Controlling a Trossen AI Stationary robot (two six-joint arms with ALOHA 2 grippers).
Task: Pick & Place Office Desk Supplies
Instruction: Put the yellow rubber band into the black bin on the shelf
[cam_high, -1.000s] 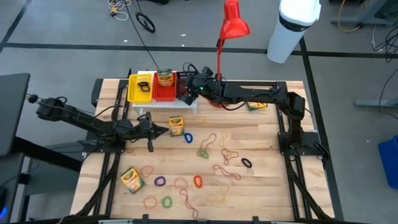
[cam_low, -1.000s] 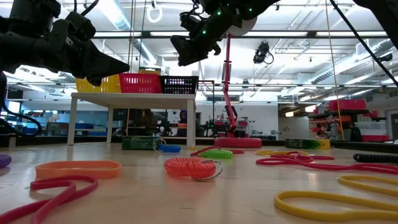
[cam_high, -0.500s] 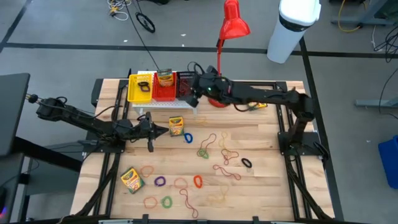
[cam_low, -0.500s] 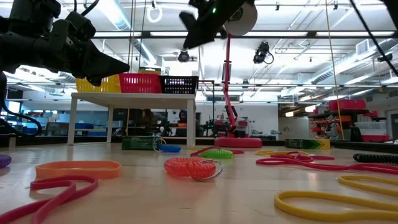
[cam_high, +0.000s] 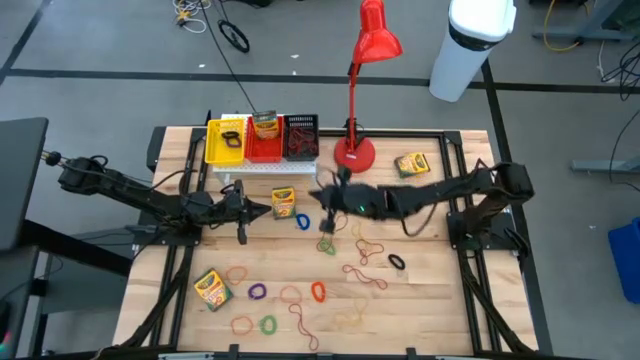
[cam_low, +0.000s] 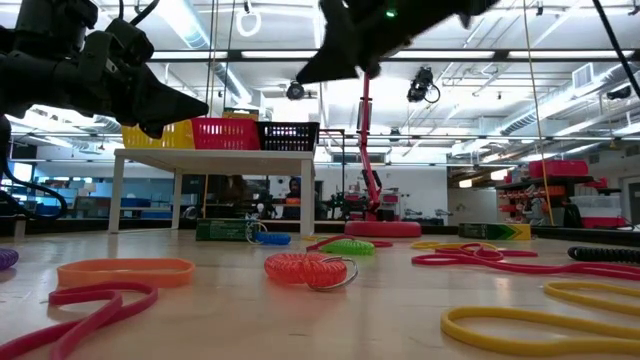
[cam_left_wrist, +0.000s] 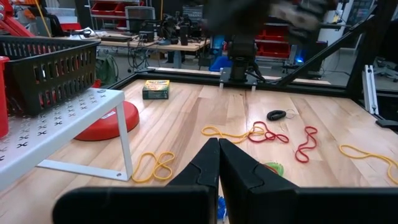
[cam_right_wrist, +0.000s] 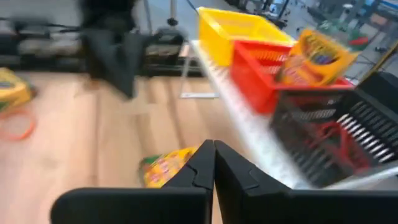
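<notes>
Crayon boxes lie flat on the table: one (cam_high: 283, 202) in front of the white rack, one (cam_high: 211, 288) at near left, one (cam_high: 411, 164) beside the lamp base. Another box (cam_high: 265, 125) stands in the red bin. Rubber bands lie scattered over the wood: blue (cam_high: 303, 221), green (cam_high: 327, 244), purple (cam_high: 257, 292), red (cam_high: 318, 291), black (cam_high: 397, 262). My left gripper (cam_high: 266, 209) hovers shut just left of the middle box. My right gripper (cam_high: 322, 197) is shut and empty, right of that box (cam_right_wrist: 165, 168) and above the blue band.
The white perforated rack (cam_high: 262, 168) at the far edge carries a yellow bin (cam_high: 226, 140), a red bin (cam_high: 262, 148) and a black bin (cam_high: 300, 138) with red bands inside. The red desk lamp's base (cam_high: 353, 155) stands right of the rack. Bare wood lies along the table's right side.
My right gripper has left its place over the black bin, swinging toward the near edge and down, and now hovers over the table beside the middle crayon box. Its fingers have closed. The left arm and the supplies have kept still.
</notes>
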